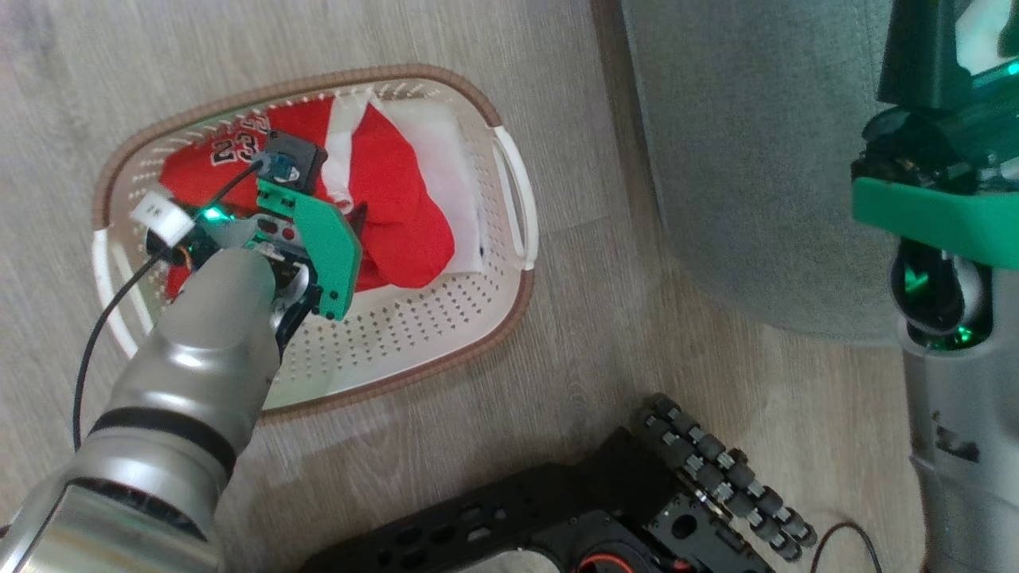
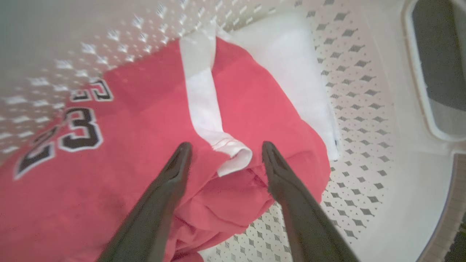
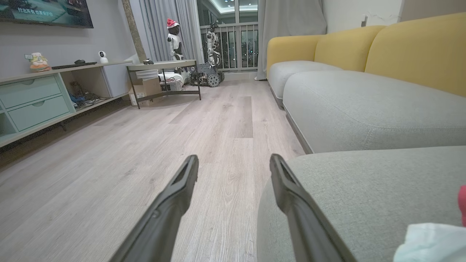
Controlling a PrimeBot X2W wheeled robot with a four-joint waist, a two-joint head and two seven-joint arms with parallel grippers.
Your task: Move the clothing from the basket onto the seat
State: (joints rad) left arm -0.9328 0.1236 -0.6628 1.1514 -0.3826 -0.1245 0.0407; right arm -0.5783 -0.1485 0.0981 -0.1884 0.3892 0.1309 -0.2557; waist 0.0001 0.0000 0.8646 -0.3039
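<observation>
Head view: basket (image 1: pixel 414 334) sits on the floor (image 1: pixel 589 374), just left of the seat (image 1: pixel 740 159). Clothing (image 1: pixel 398 215) is in the basket, bunched toward its far half. Left arm (image 1: pixel 215 318) reaches down into the basket, with the wrist over the red pile. Right arm (image 1: pixel 947 239) is parked at the seat's near edge, well clear of the basket.

Left wrist view: left gripper (image 2: pixel 225 145) has its jaws wide and nothing between them. The fingers (image 2: pixel 171 182) straddle the end of a white strip (image 2: pixel 204 102) on the red fabric. Can't tell if the tips are pressing into the cloth. White liner (image 2: pixel 291 65) lies under and beyond the red.

Right wrist view: right gripper (image 3: pixel 233 158) is also wide and empty, pointing along the floor beside the seat (image 3: pixel 364 189). A red and white scrap (image 3: pixel 429 243) shows at the lower right corner on the cushion, too little of it to call.

My read: this is the pick step, pre-grasp on the pile. Next move: push down into the fold, close on a thick bunch rather than the thin strip, keep off the liner, lift clear of the rim, then swing right to the seat. Risk: one layer slips out, or the liner comes up too.
</observation>
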